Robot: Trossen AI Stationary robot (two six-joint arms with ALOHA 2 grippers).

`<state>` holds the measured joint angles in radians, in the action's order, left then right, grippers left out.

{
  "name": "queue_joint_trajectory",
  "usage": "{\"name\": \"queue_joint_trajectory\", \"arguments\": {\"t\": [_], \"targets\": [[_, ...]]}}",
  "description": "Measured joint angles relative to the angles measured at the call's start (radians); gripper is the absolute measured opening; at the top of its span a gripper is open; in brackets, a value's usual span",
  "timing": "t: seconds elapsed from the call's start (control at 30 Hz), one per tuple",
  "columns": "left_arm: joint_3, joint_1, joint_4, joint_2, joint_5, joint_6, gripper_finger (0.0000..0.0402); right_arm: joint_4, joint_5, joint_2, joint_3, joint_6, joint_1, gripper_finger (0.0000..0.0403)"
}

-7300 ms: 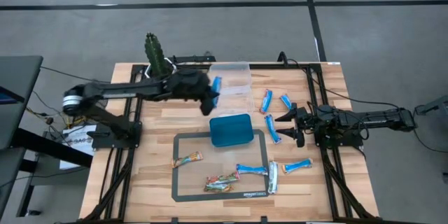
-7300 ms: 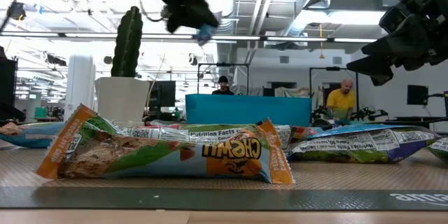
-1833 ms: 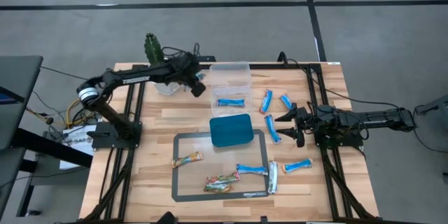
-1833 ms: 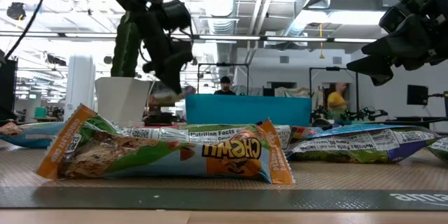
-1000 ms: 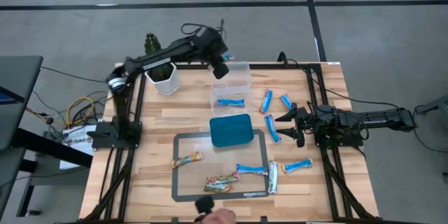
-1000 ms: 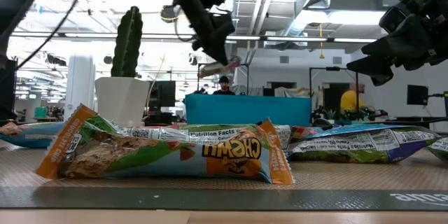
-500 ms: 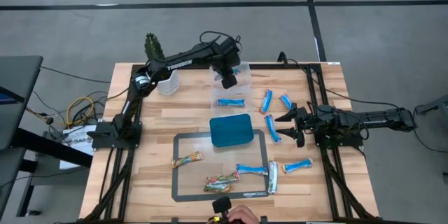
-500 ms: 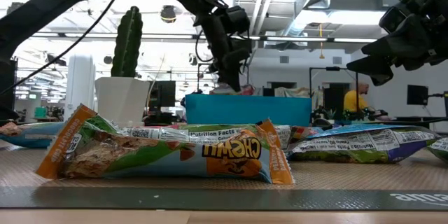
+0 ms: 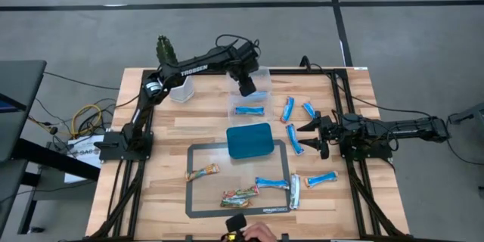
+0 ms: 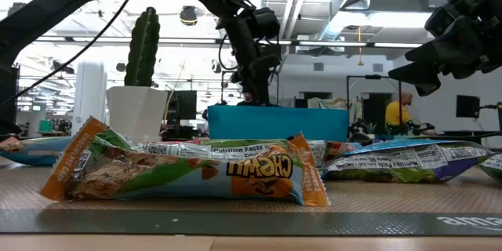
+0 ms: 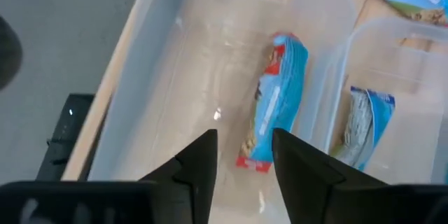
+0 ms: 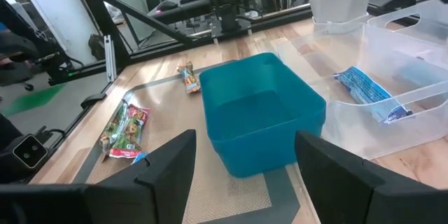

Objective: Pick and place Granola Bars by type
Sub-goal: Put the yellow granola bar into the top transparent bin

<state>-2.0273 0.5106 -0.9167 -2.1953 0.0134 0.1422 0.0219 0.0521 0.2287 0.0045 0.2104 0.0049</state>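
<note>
My left gripper (image 9: 246, 87) (image 11: 243, 140) is open and empty, hanging just over the far clear bin (image 9: 261, 76). One blue-and-white bar (image 11: 276, 101) lies flat on that bin's floor; another blue bar (image 9: 249, 110) lies in the near clear bin (image 9: 236, 100). My right gripper (image 9: 311, 136) (image 12: 245, 136) waits open at the table's right, among loose blue bars (image 9: 294, 138) (image 9: 288, 109) (image 9: 308, 110). On the grey mat lie a tan bar (image 9: 203, 172), multicoloured bars (image 9: 240, 197) (image 10: 188, 169) and more blue ones (image 9: 272, 183) (image 9: 321, 179).
The teal tray (image 9: 250, 140) (image 12: 262, 112) sits mid-table, on the far edge of the grey mat (image 9: 193, 197). A potted cactus (image 9: 170, 72) stands at the far left corner. A person's hand holding a dark device (image 9: 240, 227) shows at the near edge. Bare wood lies left of the mat.
My left gripper has swung toward the table's right and come down over the far clear bin. A bar that hung under its fingers a second ago in the low view no longer shows there. The hand at the near edge has shifted slightly.
</note>
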Motion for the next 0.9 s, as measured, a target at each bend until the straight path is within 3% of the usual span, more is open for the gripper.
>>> {"name": "queue_joint_trajectory", "arguments": {"t": [0.27, 0.4, 0.5, 0.73, 0.9], "targets": [[0.032, -0.006, -0.037, 0.119, 0.008, -0.032, 0.0126, 0.000, 0.000, 0.000, 0.000, 0.000, 0.000, 0.0235], [0.149, -0.014, 0.026, 0.232, 0.008, -0.034, 0.0121, 0.000, 0.000, 0.000, 0.000, 0.000, 0.000, 0.0235], [0.318, -0.024, 0.114, 0.352, 0.009, -0.055, 0.0119, 0.000, 0.000, 0.000, 0.000, 0.000, 0.000, 0.0235], [0.862, -0.077, 0.378, 0.719, 0.056, -0.206, 0.0118, 0.000, 0.000, 0.000, 0.000, 0.000, 0.000, 0.0235], [1.177, -0.146, 0.458, 0.993, 0.117, -0.351, 0.0118, 0.000, 0.000, 0.000, 0.000, 0.000, 0.000, 0.0235]]}}
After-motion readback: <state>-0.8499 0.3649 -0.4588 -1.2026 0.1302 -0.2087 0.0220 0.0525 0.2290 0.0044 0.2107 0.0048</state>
